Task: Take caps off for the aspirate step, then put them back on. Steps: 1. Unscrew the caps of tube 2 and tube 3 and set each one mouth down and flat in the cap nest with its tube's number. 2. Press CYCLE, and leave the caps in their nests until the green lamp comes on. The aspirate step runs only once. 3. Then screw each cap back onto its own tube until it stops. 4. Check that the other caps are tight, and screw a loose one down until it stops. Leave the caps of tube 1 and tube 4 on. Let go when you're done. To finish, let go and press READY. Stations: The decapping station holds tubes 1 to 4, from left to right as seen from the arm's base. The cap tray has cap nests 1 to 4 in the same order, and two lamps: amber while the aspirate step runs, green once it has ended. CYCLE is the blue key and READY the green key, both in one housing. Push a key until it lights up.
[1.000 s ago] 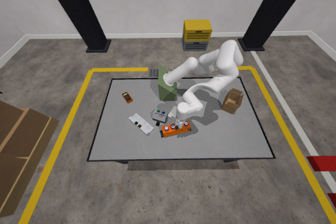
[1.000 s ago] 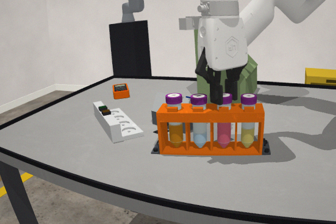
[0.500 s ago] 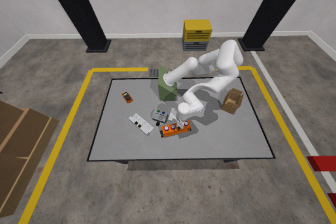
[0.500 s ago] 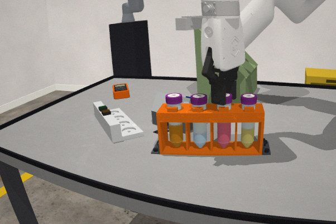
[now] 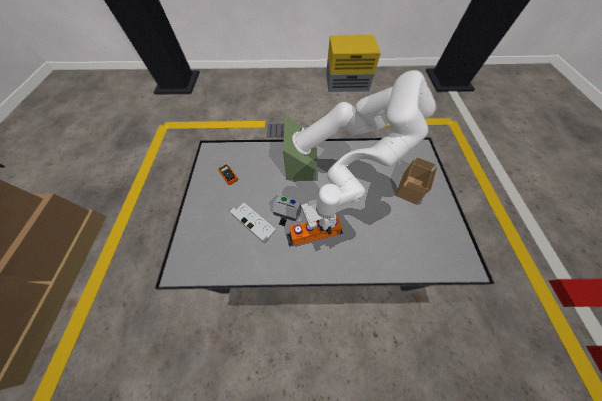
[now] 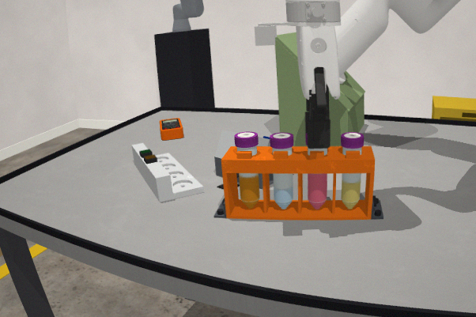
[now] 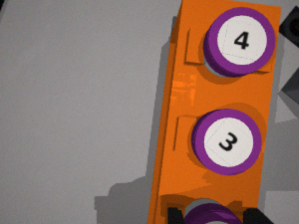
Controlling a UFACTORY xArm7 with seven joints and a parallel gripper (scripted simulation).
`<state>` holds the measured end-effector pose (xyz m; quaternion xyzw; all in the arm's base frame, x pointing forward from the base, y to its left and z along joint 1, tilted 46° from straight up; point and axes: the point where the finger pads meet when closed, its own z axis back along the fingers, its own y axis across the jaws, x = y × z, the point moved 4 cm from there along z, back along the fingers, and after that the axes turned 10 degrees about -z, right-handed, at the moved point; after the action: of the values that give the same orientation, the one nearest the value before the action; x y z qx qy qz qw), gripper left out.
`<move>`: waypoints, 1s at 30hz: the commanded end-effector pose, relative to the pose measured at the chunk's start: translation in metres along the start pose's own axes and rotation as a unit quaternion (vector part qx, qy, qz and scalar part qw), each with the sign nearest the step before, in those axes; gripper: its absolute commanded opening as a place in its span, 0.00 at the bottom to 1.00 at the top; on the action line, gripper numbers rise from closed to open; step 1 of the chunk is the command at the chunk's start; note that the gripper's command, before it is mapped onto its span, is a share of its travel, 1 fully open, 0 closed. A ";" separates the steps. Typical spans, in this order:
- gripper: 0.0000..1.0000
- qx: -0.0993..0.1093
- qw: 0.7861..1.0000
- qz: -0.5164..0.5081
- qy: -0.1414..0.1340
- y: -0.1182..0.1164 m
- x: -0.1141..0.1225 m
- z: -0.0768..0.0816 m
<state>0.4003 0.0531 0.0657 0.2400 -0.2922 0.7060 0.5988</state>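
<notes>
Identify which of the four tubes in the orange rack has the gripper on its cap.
The pink-liquid tube, third from the left in the exterior view: the gripper is shut on its purple cap. The other three are untouched.

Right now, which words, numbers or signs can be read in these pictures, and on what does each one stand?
"4": on the white top of a purple cap, wrist view.
"3": on the white top of the next purple cap.
Third cap, gripped by the hand: its top is cut off by the picture's edge, no number readable.
Cap tray and orange meter: markings too small to read.
</notes>
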 end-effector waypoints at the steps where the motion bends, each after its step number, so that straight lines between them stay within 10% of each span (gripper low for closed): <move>1: 0.00 -0.012 0.990 0.138 -0.004 0.000 -0.002 0.002; 18: 0.00 -0.013 0.945 0.326 -0.002 0.000 -0.002 0.002; 19: 0.46 -0.013 0.945 0.326 -0.002 0.000 -0.002 0.002; 30: 0.46 -0.013 0.945 0.326 -0.002 0.000 -0.002 0.002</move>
<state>0.3994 0.0522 0.0650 0.1278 -0.3651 0.8585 0.3367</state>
